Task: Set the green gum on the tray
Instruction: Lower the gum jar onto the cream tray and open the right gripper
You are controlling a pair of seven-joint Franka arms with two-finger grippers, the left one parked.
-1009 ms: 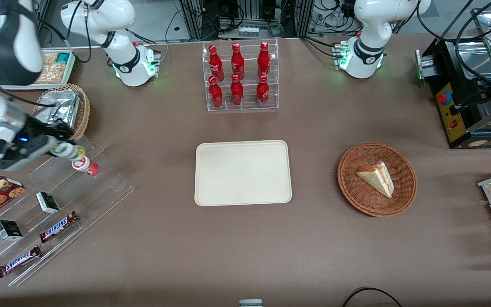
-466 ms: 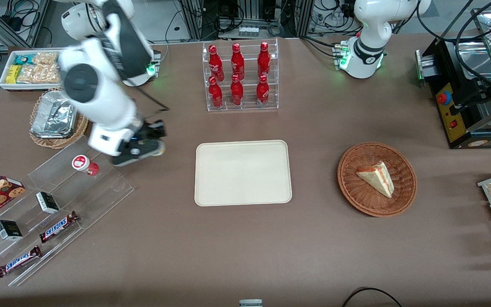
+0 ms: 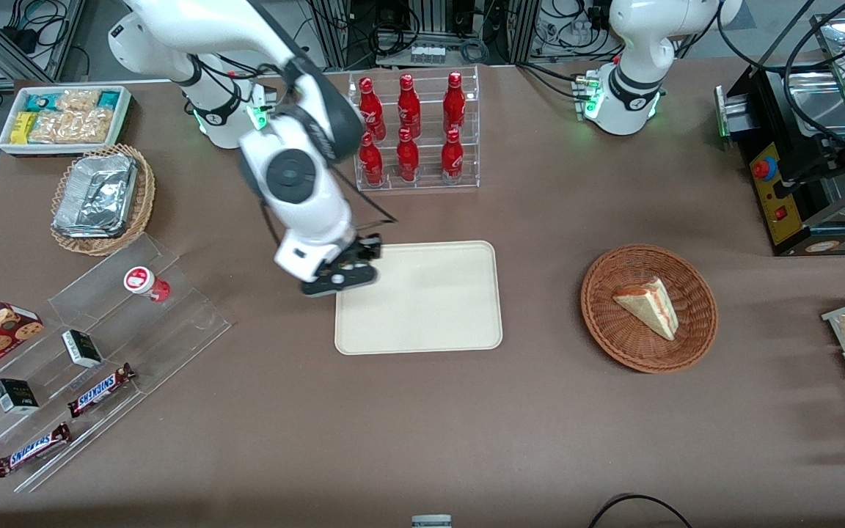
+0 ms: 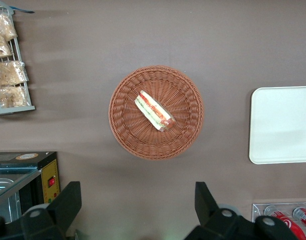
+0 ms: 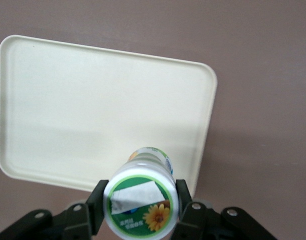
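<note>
**Gum bottle held over tray edge**

The gripper [image 5: 140, 207] is clamped on the green gum [image 5: 140, 198], one finger [image 5: 97, 206] pressed against each side of the bottle just below its lid. The bottle hangs above the tray [image 5: 67, 115], over the edge at the working arm's end. In the front view the gripper [image 3: 339, 277] sits over that same edge of the tray [image 3: 437, 308]. Farther from the camera stands the rack of red bottles [image 3: 414, 132].
</note>
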